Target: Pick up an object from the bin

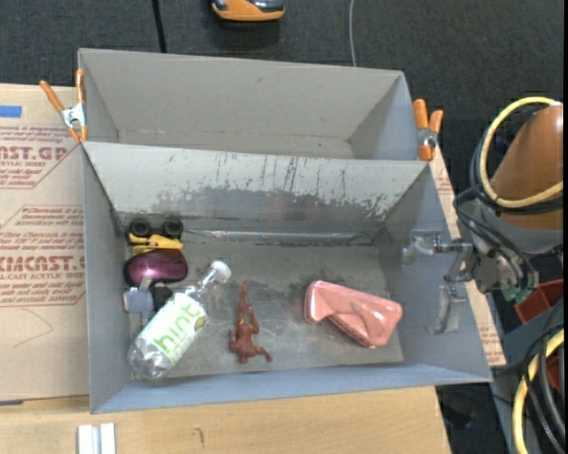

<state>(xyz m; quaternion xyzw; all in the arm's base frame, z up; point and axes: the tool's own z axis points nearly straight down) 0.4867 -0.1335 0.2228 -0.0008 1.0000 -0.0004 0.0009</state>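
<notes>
My gripper [437, 278] hangs over the bin's right wall, open, with nothing between its fingers. The nearest loose thing is a pink, lumpy moulded piece [353, 314] on the bin floor, down and to the left of the gripper and apart from it. Further left lies a small brown toy figure [248, 330], stretched out lengthwise.
Along the left side lie a clear bottle with a green "hint" label [173, 330], a purple rounded thing [156, 269], a yellow and black toy car [154, 235] and a small grey-blue piece [137, 301]. The arm comes in from the right.
</notes>
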